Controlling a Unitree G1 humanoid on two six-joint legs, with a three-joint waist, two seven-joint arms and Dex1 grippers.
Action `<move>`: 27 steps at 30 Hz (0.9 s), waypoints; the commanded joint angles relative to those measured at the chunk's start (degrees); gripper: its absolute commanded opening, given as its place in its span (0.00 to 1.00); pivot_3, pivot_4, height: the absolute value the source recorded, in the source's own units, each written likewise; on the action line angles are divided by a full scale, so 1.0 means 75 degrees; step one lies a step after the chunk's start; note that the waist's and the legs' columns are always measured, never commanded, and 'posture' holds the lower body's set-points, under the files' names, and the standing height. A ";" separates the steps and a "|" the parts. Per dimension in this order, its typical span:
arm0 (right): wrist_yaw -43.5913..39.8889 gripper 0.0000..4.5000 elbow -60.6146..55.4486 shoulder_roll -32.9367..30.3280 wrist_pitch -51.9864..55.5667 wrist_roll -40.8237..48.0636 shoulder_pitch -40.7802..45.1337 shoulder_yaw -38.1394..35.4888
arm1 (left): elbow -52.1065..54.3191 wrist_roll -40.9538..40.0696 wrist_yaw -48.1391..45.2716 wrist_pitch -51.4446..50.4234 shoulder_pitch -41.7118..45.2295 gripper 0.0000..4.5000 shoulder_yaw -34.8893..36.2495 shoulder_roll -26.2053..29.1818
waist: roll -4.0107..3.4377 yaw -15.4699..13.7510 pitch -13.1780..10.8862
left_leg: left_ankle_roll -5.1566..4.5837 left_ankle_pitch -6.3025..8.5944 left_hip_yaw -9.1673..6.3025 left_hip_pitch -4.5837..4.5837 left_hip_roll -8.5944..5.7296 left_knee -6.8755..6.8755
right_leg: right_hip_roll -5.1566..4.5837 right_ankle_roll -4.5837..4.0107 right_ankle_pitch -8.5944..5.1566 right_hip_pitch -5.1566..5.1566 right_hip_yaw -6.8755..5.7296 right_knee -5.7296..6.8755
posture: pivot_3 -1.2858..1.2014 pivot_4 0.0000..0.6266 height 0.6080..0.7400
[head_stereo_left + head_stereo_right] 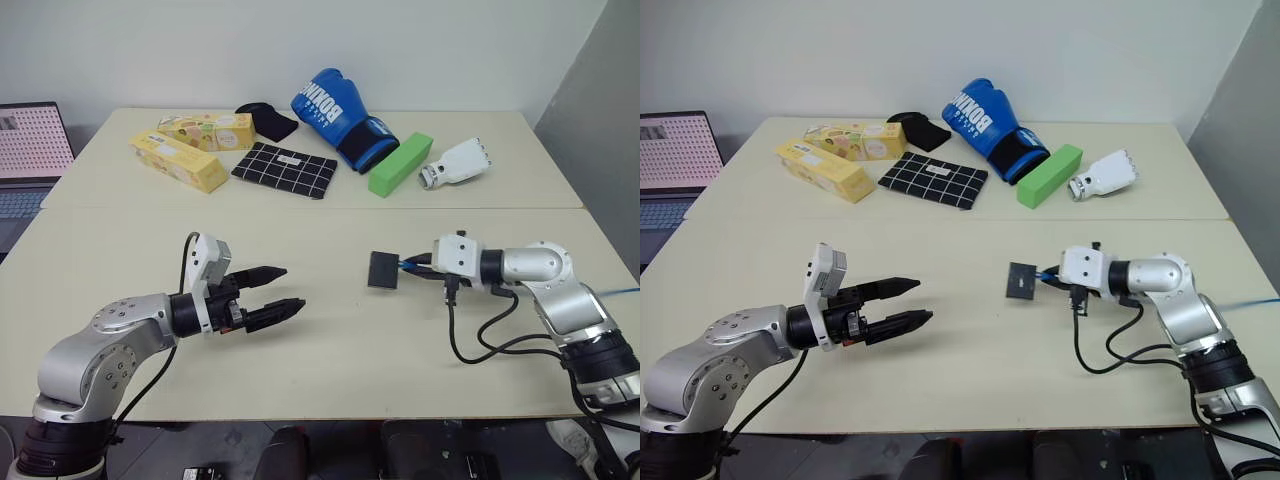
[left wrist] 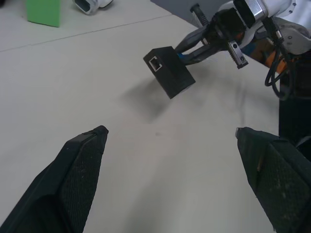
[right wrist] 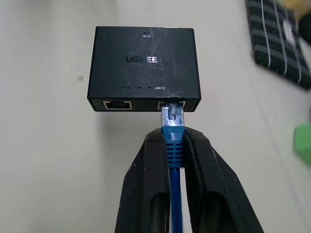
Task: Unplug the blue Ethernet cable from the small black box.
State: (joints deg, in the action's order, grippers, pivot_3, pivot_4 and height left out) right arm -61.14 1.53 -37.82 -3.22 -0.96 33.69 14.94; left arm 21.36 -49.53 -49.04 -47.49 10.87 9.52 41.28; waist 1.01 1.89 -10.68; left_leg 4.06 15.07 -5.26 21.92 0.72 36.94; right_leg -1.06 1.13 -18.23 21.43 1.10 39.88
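The small black box (image 1: 382, 270) hangs just above the table's middle right, casting a shadow below it. The blue Ethernet cable (image 3: 173, 141) is plugged into one of its two side sockets by a clear plug. My right gripper (image 1: 418, 266) is shut on the blue cable just behind the plug and holds the box (image 3: 144, 68) up by it. Over the table's left side my left gripper (image 1: 293, 288) stands open and empty. It points toward the box (image 2: 169, 72) from well short of it.
Along the table's far side lie two yellow cartons (image 1: 180, 160), a black grid cloth (image 1: 285, 170), a black pouch (image 1: 268, 120), a blue boxing glove (image 1: 340, 118), a green block (image 1: 400, 163) and a white device (image 1: 455, 165). A laptop (image 1: 30, 150) stands at the far left.
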 commanded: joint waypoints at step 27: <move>0.0660 0.03 -0.0964 0.1048 -0.0985 -0.0537 0.1132 0.0315 | -0.0808 -0.1405 0.0960 -0.0956 0.1084 0.76 0.0090 -0.1276 | 0.0001 -0.0014 0.0000 | 0.0026 -0.0015 -0.0016 0.0007 -0.0003 0.0004 | -0.0010 -0.0001 0.0000 -0.0002 -0.0012 -0.0002 | 0.52 0.24 1.00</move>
State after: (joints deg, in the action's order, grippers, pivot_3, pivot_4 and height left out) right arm -57.17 -2.71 -30.35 -9.52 -5.51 41.27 18.21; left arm 15.09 -59.43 -40.87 -54.91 18.05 10.44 31.90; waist 1.02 1.79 -10.68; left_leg 4.26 14.96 -5.38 21.97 0.70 36.97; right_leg -1.13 1.13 -18.22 21.41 1.01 39.87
